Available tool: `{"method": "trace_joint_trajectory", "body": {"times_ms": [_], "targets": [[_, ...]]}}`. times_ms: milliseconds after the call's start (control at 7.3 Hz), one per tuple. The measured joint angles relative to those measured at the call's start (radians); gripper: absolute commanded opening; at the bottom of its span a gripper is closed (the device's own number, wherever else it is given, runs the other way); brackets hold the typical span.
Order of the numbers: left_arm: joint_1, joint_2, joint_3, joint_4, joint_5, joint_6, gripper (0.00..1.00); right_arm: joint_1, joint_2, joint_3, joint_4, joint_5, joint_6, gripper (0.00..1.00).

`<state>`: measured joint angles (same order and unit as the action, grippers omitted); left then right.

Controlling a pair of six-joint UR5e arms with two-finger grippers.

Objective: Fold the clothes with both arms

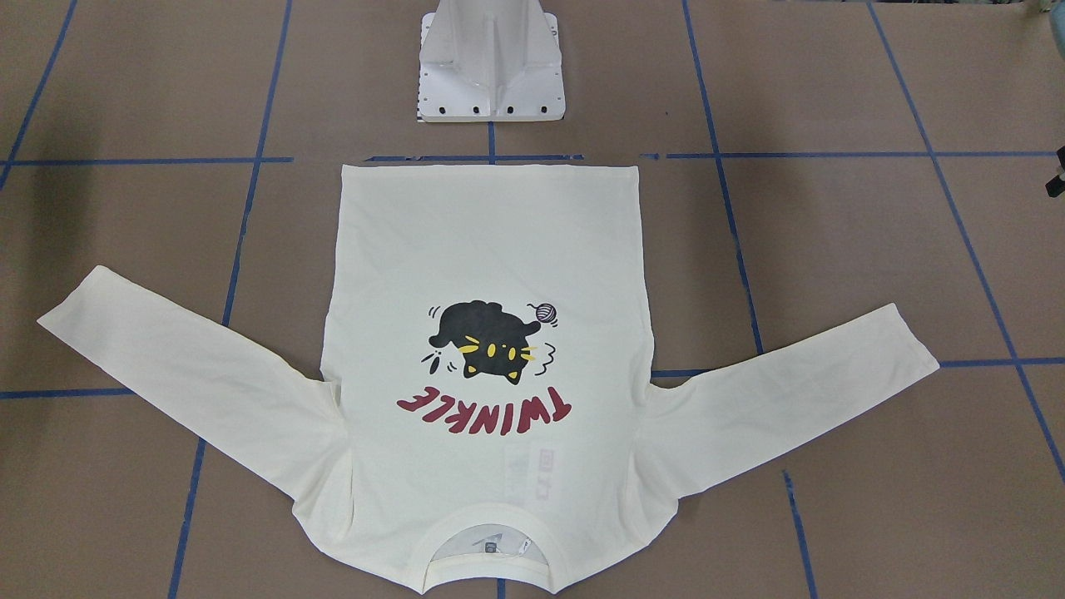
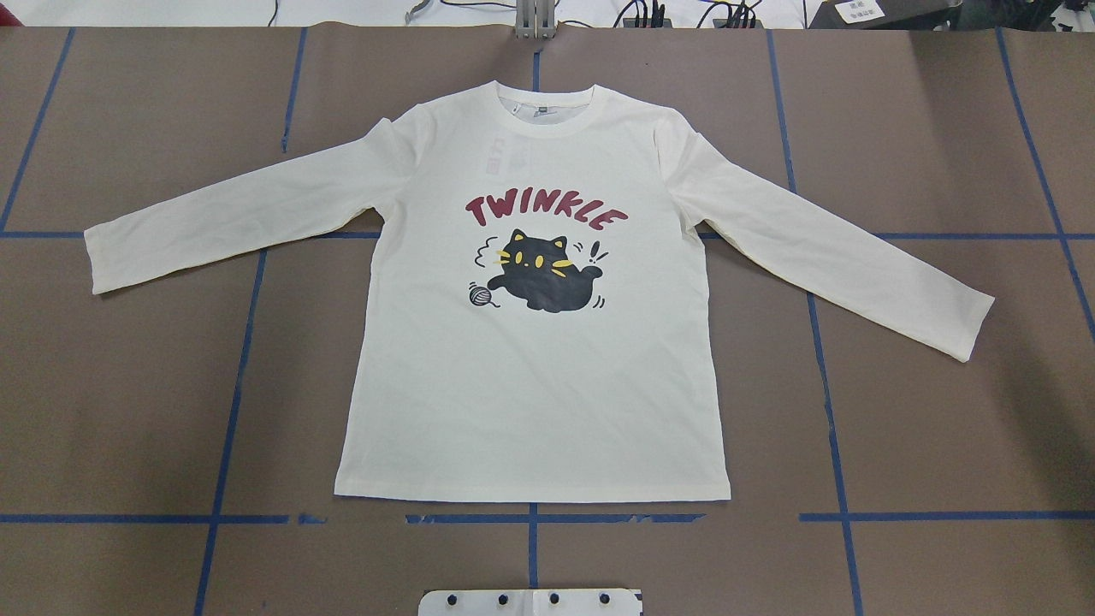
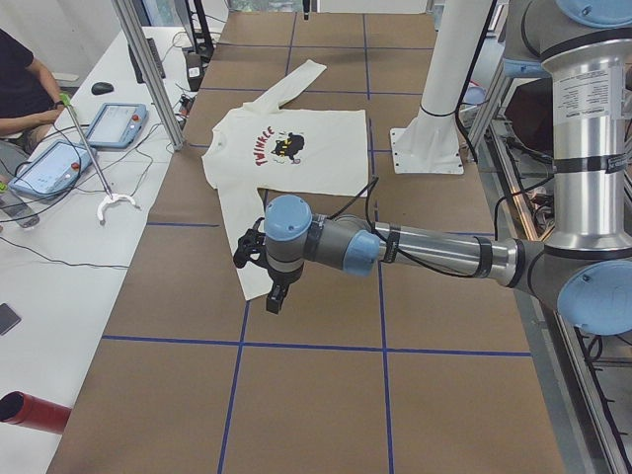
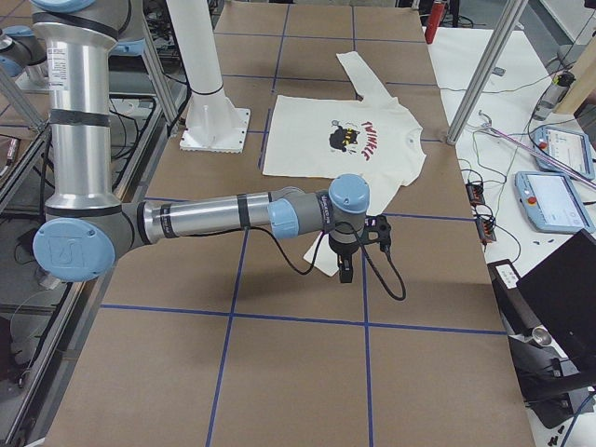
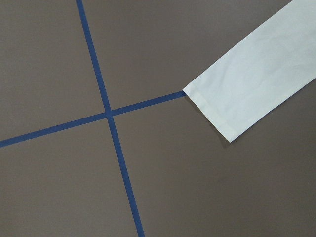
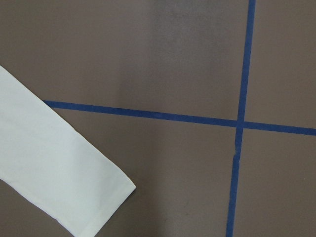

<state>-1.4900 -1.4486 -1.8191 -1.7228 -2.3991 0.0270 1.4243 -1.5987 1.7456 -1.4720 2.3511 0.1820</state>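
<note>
The cream-white long-sleeved shirt [image 2: 530, 385] lies flat and print side up on the brown table, with both sleeves spread out; it also shows in the front view [image 1: 499, 249]. The left gripper [image 3: 276, 301] hangs above the table by the near sleeve's cuff [image 5: 247, 94]. The right gripper [image 4: 345, 273] hangs by the other sleeve's cuff [image 6: 59, 177]. Both grippers show only in the side views, and both are open. Neither wrist view shows any fingers.
The white pedestal base [image 1: 491, 75] stands at the shirt's hem side. Blue tape lines [image 2: 532, 518] grid the brown table. An operators' bench with tablets [image 3: 59, 163] runs along the far edge, with a person seated there.
</note>
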Motion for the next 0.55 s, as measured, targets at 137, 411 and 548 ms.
{"method": "trace_joint_trajectory", "body": {"times_ms": [137, 411, 548], "targets": [[0.008, -0.004, -0.004, -0.001, 0.004, -0.002, 1.0, 0.003, -0.004, 0.0, 0.003, 0.0, 0.0, 1.0], [0.03, -0.007, -0.013, -0.004, 0.019, -0.006, 1.0, 0.001, -0.01, -0.018, 0.013, -0.004, 0.003, 1.0], [0.034, -0.005, -0.012, -0.006, 0.021, -0.007, 1.0, 0.0, -0.007, -0.035, 0.018, -0.003, 0.008, 1.0]]}}
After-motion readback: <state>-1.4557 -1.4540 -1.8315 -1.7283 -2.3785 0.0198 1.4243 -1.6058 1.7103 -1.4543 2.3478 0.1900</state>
